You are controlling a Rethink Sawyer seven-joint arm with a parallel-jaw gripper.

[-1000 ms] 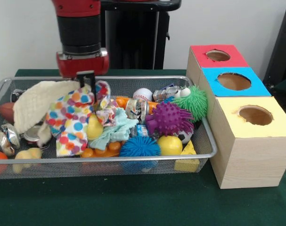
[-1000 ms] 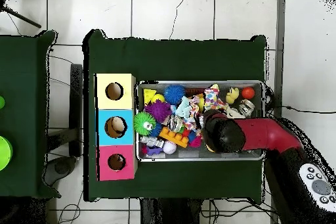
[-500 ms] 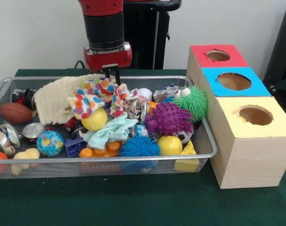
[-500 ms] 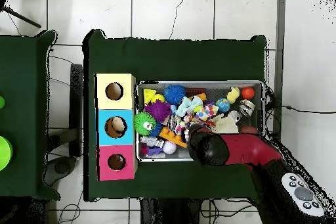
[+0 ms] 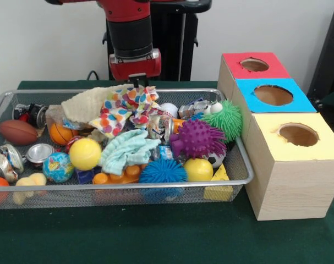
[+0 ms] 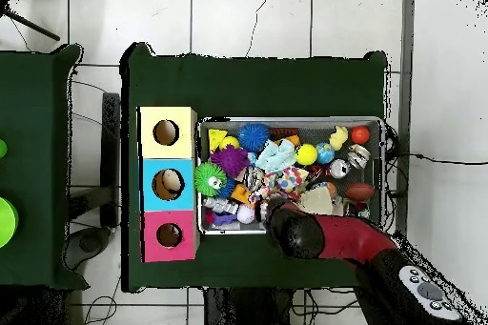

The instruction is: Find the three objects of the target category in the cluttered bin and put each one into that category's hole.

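Gripper (image 5: 137, 83) at upper centre of frame, pinched shut on polka-dot cloth (image 5: 127, 108), which drapes into wire-mesh bin (image 5: 155, 187) beside cream towel (image 5: 85, 103).

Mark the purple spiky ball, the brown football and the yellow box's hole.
purple spiky ball (image 5: 197, 137), front view, middle of its body.
brown football (image 5: 18, 132), front view, centre of its side.
yellow box's hole (image 5: 299, 134), front view, middle of the opening.

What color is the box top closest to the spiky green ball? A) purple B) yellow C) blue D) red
C: the spiky green ball sits midway along the basket's right side, right beside the blue box top, in the middle of the three boxes.
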